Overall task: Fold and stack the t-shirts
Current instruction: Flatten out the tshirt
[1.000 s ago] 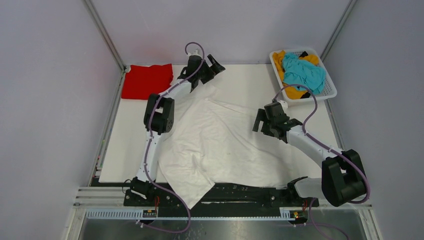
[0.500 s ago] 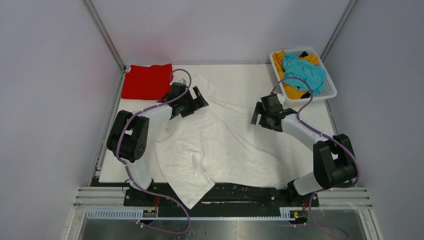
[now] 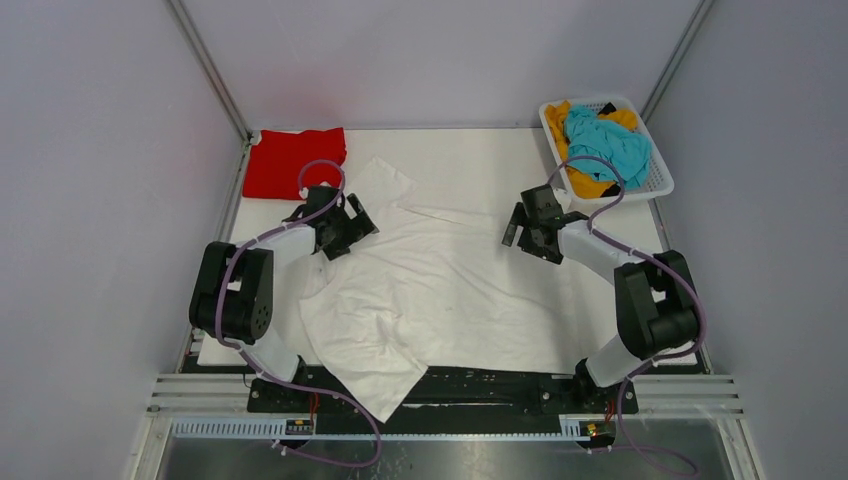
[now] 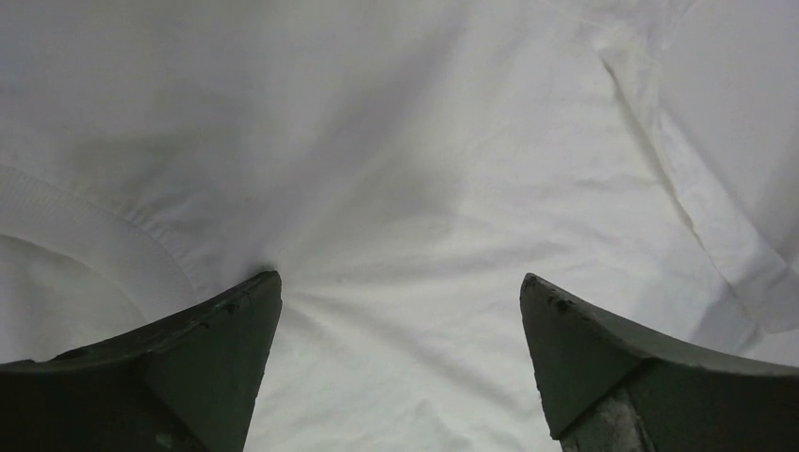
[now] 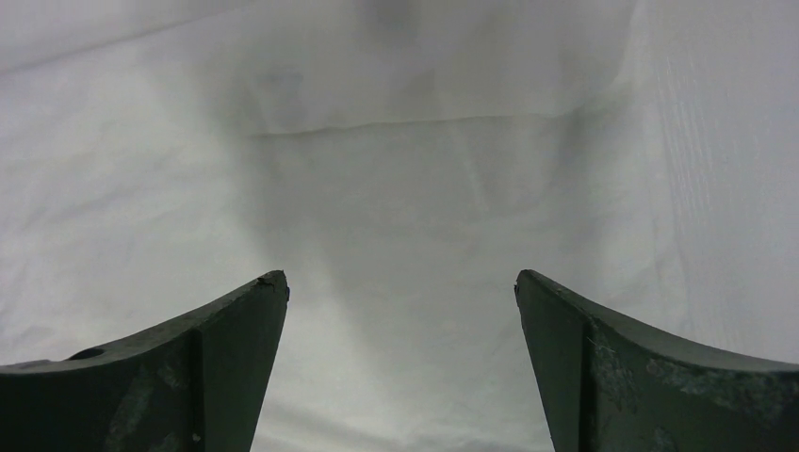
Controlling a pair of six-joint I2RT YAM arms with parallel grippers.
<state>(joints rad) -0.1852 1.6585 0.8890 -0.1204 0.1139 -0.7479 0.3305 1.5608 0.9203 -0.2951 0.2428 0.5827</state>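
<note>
The large white t-shirt (image 3: 450,290) lies spread and wrinkled across the table, one corner hanging over the near edge. It fills the left wrist view (image 4: 405,141) and the right wrist view (image 5: 396,169). My left gripper (image 3: 345,228) is open, low over the shirt's upper left part near the collar, fingertips (image 4: 236,320) touching the cloth. My right gripper (image 3: 524,232) is open, low over the shirt's upper right edge. The red t-shirt (image 3: 293,160) lies folded at the far left corner. The teal t-shirt (image 3: 605,142) and the orange-yellow t-shirt (image 3: 588,183) lie crumpled in the basket.
The white slotted basket (image 3: 657,180) stands at the far right corner. Grey walls and metal posts close in the table on three sides. The arm bases and a black rail run along the near edge.
My left gripper has swung from the far edge down and left onto the shirt's upper left part, and the cloth there has shifted. My right gripper has moved a little up, toward the far side.
</note>
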